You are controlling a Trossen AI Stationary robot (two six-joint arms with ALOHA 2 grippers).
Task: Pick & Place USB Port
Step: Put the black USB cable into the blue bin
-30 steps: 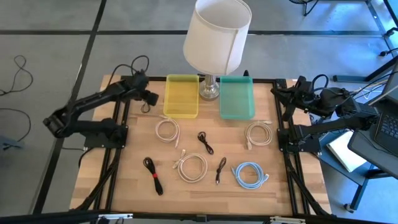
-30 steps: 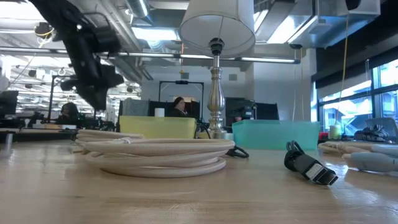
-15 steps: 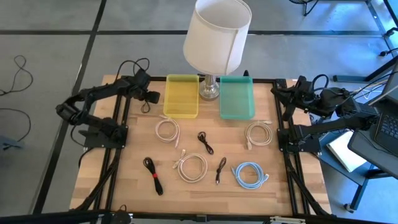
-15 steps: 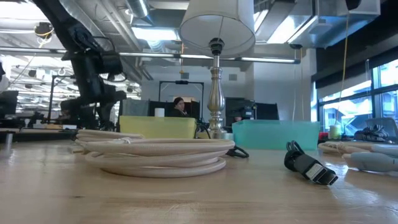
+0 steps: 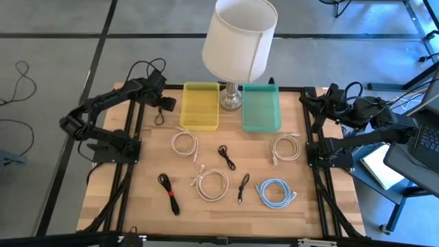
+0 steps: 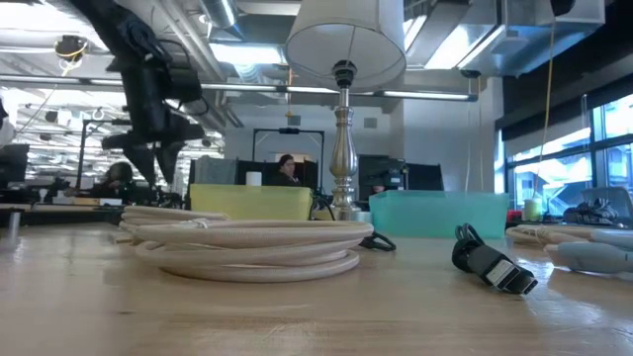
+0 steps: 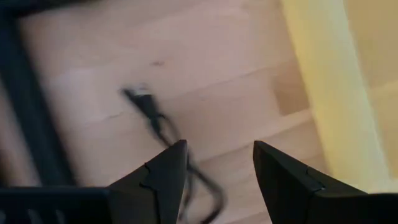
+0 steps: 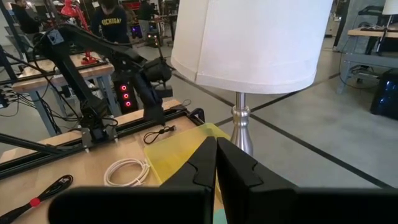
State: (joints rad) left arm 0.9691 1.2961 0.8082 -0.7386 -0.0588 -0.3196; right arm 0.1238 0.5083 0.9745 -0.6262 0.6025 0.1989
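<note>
- Near the table's far-left corner, at about 10 o'clock in the high view, the left claw (image 5: 164, 104) hangs over a small black cable (image 5: 158, 114) lying on the wood just beside the yellow tray (image 5: 199, 106).
- Half a second ago the left arm was in nearly the same place as now. A second ago it was in about the same place too, so the arm is adjusting its line over the cable, not yet grasping.
- My judgement: the pick has not begun; the approach is being settled.
- Left claw fingers (image 7: 163, 177) stand part open with nothing between them.
- From the left wrist view, the black cable (image 7: 152, 120) lies on the table just ahead of the open gap, its plug end farther off and its cord running back between the fingers, not touching them.
- At 2 o'clock the right claw (image 5: 328, 103) waits beside the green tray (image 5: 261, 107), fingers pressed together and empty.
</note>
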